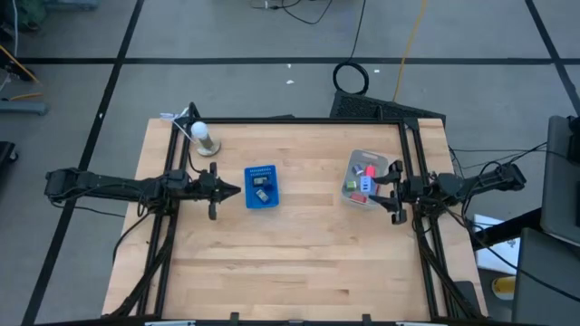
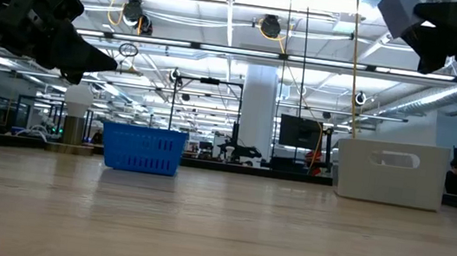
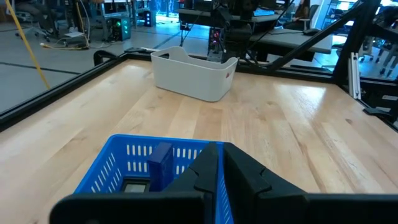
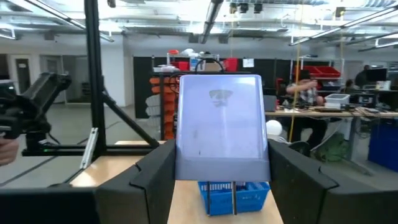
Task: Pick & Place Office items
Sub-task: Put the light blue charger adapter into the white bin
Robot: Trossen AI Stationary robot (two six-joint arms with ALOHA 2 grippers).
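The blue tray (image 1: 262,186) sits at the table's middle left and holds a blue piece (image 3: 163,163) and a dark grey piece (image 3: 137,185). The translucent grey bin (image 1: 365,178) stands at the right, its base on the wood (image 2: 390,174). Inside it lie several office items: red (image 1: 369,168), pink (image 1: 356,170) and green. My left gripper (image 1: 237,190) hangs shut just left of the tray, above the table (image 3: 221,168). My right gripper (image 1: 395,190) is half open at the bin's right end. A light blue block fills the gap between its fingers.
A white ball-topped stand (image 1: 204,136) is near the far left corner. Black frame rails (image 1: 412,154) run along the table's far and side edges. Bare wood (image 1: 290,263) covers the near half. A person (image 4: 305,87) sits at a desk well behind the table.
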